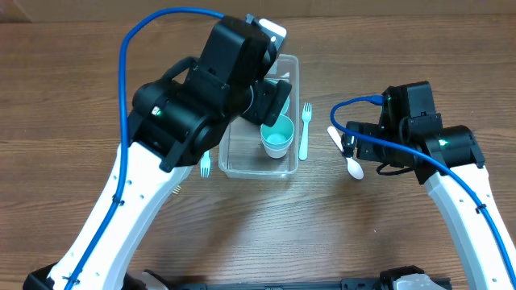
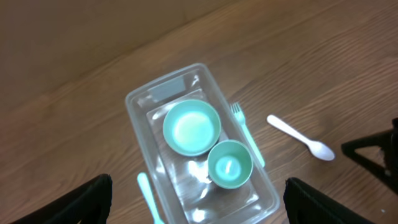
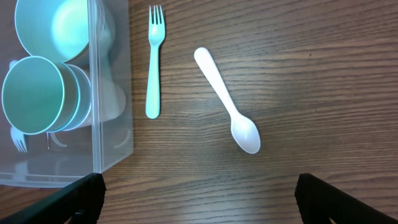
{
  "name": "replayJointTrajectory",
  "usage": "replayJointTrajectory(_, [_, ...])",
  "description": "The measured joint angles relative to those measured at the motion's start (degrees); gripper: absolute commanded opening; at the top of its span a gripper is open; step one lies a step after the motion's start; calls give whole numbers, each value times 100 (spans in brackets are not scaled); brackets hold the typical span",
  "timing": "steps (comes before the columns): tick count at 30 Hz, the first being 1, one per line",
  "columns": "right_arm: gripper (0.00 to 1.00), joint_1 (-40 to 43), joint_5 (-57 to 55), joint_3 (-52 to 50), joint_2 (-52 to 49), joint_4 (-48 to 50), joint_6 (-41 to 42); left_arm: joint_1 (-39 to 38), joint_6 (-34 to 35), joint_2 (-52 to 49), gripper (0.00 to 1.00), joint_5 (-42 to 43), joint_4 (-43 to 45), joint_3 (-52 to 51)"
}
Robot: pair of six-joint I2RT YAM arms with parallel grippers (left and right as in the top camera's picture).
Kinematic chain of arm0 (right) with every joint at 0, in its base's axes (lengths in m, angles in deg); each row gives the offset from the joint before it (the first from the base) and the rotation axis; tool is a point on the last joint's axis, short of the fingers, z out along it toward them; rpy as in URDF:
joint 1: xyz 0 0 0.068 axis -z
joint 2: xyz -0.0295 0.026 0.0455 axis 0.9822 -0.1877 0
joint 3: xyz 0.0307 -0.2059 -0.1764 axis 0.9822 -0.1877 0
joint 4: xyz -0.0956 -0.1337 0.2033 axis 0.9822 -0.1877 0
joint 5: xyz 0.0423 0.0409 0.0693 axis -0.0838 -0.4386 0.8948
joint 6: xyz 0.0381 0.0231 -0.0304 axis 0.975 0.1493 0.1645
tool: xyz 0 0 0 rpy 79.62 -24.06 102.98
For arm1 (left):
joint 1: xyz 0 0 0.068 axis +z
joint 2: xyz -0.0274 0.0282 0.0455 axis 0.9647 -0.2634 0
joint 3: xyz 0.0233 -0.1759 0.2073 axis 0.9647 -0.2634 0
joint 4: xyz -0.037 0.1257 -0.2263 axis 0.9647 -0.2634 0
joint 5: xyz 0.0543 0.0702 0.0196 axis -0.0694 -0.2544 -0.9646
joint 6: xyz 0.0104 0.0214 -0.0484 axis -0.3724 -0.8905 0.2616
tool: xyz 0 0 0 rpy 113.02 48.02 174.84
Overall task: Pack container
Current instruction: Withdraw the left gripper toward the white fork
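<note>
The container (image 1: 242,170) is sitting on the table (image 1: 72,48) holding a teal bowl (image 2: 191,127) and cup (image 2: 229,164), while the left gripper (image 2: 199,202) above it and the right gripper (image 3: 199,199) above a white spoon (image 3: 227,99) are hovering with jaws spread.

A teal cup (image 1: 276,138) stands in the container (image 1: 242,161), a fork (image 1: 305,131) just beside.

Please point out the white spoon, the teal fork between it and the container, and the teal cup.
white spoon (image 3: 219,87), right wrist view, middle of its handle.
teal fork (image 3: 153,68), right wrist view, middle of its handle.
teal cup (image 2: 230,165), left wrist view, its inner bottom.
</note>
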Motion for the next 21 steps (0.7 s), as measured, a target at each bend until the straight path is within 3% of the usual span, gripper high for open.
replayJointTrajectory(7, [100,0,0,0,0,7,-2,125,601,9,89,-1012,-881,7])
replayJointTrajectory(11, [100,0,0,0,0,4,0,811,809,317,87,-1067,-1292,-131])
replayJointTrajectory(16, [100,0,-2,-4,0,9,0,1814,1349,1862,91,-1064,-761,-1661])
replayJointTrajectory(18, [100,0,0,-9,0,4,0,2144,1869,2437,96,-1058,-540,-2771])
replayJointTrajectory(21, [100,0,-2,-11,0,-2,0,2310,2826,2535,99,-944,-83,-4004])
